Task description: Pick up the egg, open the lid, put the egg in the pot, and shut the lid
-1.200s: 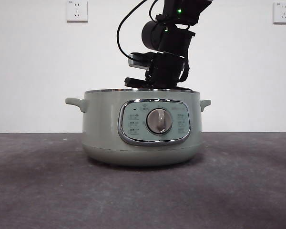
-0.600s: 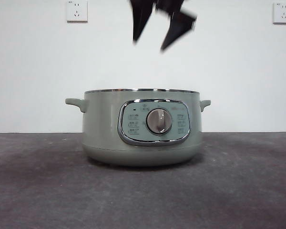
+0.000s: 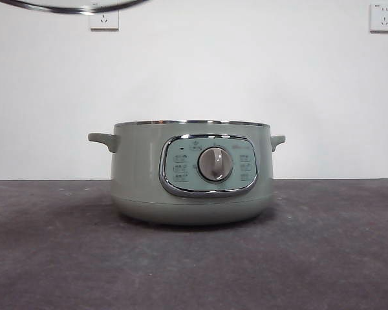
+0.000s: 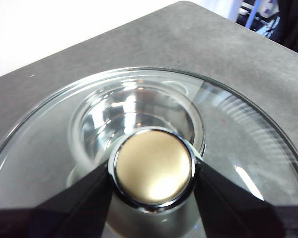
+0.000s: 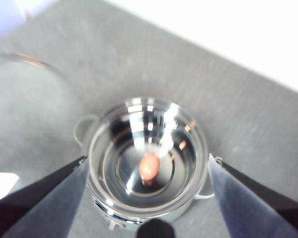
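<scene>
The sage-green pot [image 3: 139, 174] stands uncovered in the middle of the table, its dial facing the front camera. In the right wrist view the brown egg [image 5: 149, 167] lies on the shiny bottom of the pot [image 5: 97, 148]. My right gripper [image 5: 147, 158] hangs open high above it, holding nothing. My left gripper [image 4: 152, 169] is shut on the knob [image 4: 154, 166] of the glass lid [image 4: 49, 144], with the pot seen below through the glass. In the front view only the lid's chrome rim [image 3: 71, 6] shows, at the top left, well above the pot.
The table [image 3: 323, 258] is dark grey, with a white wall behind it. Two wall sockets [image 3: 104, 18] [image 3: 383, 17] sit high on that wall. Beyond the table's far corner is dark clutter [image 4: 280, 22].
The right gripper rose from the pot's opening, jaws open, and left the front view. The lid's rim has come into view at the top left.
</scene>
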Available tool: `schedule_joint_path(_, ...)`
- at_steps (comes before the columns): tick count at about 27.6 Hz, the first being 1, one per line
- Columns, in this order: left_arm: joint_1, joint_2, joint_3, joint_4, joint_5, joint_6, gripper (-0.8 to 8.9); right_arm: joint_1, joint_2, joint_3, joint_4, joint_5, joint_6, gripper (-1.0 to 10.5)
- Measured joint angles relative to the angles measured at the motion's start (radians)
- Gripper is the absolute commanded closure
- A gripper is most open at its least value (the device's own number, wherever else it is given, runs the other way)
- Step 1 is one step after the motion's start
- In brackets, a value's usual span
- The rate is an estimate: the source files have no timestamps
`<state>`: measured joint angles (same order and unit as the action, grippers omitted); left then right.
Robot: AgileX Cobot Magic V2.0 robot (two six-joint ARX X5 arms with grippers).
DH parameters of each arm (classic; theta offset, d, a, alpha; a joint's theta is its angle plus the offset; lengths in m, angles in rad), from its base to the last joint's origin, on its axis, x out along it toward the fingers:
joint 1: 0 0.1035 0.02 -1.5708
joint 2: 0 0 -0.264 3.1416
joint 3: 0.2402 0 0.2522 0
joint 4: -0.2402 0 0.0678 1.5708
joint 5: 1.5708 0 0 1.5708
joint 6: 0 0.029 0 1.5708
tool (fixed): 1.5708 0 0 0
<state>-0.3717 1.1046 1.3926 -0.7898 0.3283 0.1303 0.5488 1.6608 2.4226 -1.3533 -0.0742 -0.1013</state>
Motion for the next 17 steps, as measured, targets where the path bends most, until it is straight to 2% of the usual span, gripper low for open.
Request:
schedule_joint_path(3,-0.05,0.099,0.0,0.089,-0.002,0.0,8.21,0.0,-0.116,-0.03,0.0,-0.002,0.008,5.4)
schedule_joint_path(10,-0.091,0.257,0.0,0.288,0.0,0.0,8.21,0.0,-0.369,-0.317,0.0,0.009,0.012,5.4)
schedule_joint_path(17,-0.094,0.399,0.0,0.391,-0.027,0.0,8.21,0.0,-0.613,-0.598,0.0,0.089,0.038,5.4)
